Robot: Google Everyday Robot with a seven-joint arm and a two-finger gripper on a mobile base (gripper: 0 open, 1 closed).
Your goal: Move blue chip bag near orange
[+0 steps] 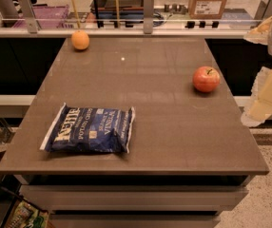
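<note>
The blue chip bag lies flat on the brown table, near its front left corner, with its white lettering facing up. The orange sits at the far left corner of the table, well behind the bag. My gripper shows as cream-coloured parts at the right edge of the camera view, beside the table's right side and level with the apple. It is far from both the bag and the orange and holds nothing that I can see.
A red apple with a stem sits near the table's right edge. A glass rail with metal posts runs along the far edge, with boxes and clutter behind it. Floor lies to the right.
</note>
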